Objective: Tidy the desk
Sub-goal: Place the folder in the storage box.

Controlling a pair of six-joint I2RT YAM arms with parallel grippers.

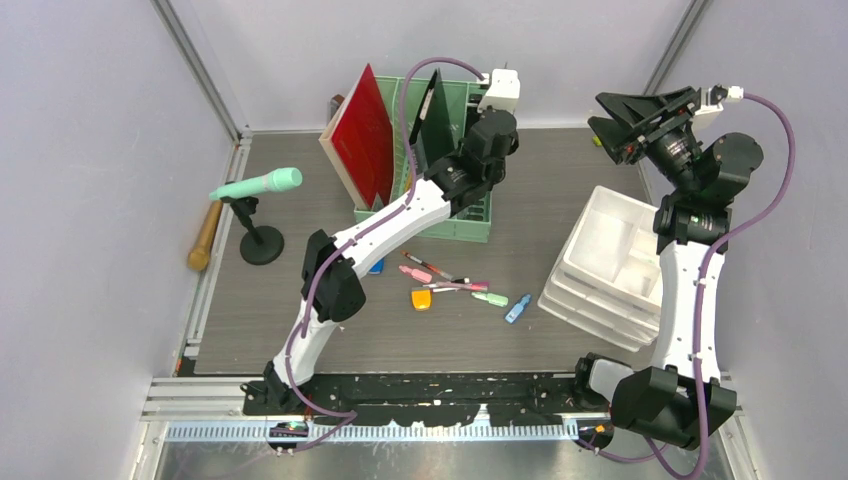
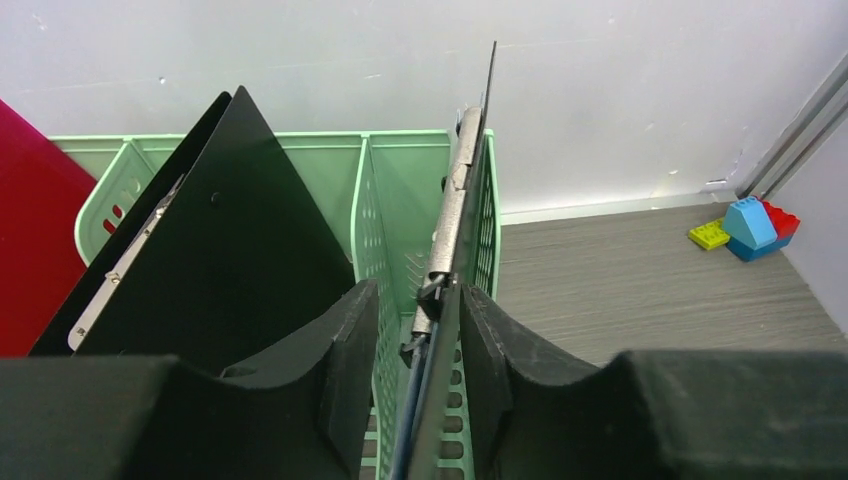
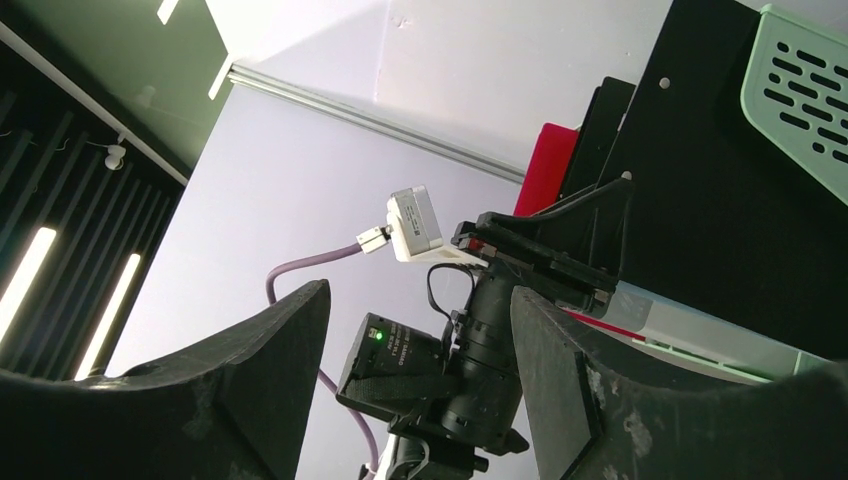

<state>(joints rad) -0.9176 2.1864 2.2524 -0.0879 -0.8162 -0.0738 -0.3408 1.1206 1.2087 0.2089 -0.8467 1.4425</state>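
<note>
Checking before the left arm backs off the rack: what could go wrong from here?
1. The black clipboard stands between the left gripper's parted fingers in the green rack's end slot. A skewed retreat may snag it and tip it out.
2. Loose pens and markers lie on the desk beneath that arm. A low swing back could scatter them.

Mint file rack (image 1: 465,228), white drawers (image 1: 600,292), microphone (image 1: 258,185)

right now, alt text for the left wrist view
The left gripper, jaws slightly apart, straddles a thin black folder standing on edge in the end slot of a mint-green rack. Another black folder leans left of it; toy bricks sit on the desk.
</note>
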